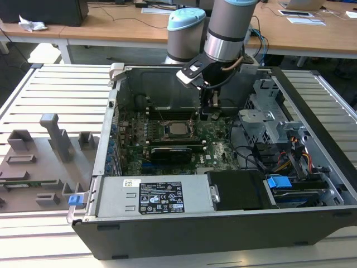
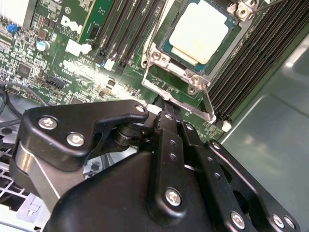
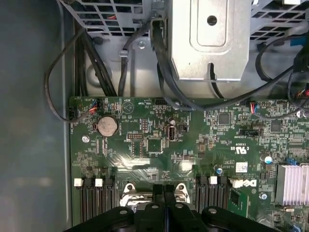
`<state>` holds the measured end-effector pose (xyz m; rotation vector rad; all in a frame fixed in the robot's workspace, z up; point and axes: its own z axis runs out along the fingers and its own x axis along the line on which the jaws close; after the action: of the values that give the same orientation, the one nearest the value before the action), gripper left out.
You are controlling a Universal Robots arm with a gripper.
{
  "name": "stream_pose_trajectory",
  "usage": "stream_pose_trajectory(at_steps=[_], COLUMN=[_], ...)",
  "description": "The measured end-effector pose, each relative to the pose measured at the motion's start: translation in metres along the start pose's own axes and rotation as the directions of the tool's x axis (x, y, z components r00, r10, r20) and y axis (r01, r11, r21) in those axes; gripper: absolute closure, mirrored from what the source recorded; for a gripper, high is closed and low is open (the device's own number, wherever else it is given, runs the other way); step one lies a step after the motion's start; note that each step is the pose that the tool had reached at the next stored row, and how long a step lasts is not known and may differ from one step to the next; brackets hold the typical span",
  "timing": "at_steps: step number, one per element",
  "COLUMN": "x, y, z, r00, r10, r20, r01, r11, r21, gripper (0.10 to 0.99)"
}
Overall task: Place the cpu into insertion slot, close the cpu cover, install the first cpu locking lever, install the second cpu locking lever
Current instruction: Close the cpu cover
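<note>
So, the cpu (image 2: pixel 198 33) is already sitting in the insertion slot (image 2: pixel 191 68) on the green motherboard (image 3: pixel 145 159). The cpu cover (image 2: pixel 158 60) looks to be still open, with the cpu's silver top showing. The gripper (image 2: pixel 164 109) hangs just beside the socket's edge. In the first wrist view its fingers are pressed together with only a hairline seam between them, and nothing looks pinched in there. A thin silver locking lever (image 2: pixel 208 102) runs along the socket's side right by the fingertips; can't tell if it's hooked. In the exterior view the arm (image 1: pixel 226 33) reaches down into the open computer case (image 1: pixel 167 231).
</note>
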<state>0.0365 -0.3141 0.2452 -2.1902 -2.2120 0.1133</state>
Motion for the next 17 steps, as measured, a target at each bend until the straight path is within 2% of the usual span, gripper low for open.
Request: stream_pose_trajectory(at_steps=[9, 17], x=[0.0002, 0.0003], y=[-0.0128, -0.0282], z=[0.0009, 0.002], r00=[1.0, 1.0], r10=[0.0, 0.0], r20=[0.0, 0.0001], r01=[0.0, 0.0], r11=[1.0, 1.0], r21=[0.0, 0.0], gripper=[0.98, 0.98])
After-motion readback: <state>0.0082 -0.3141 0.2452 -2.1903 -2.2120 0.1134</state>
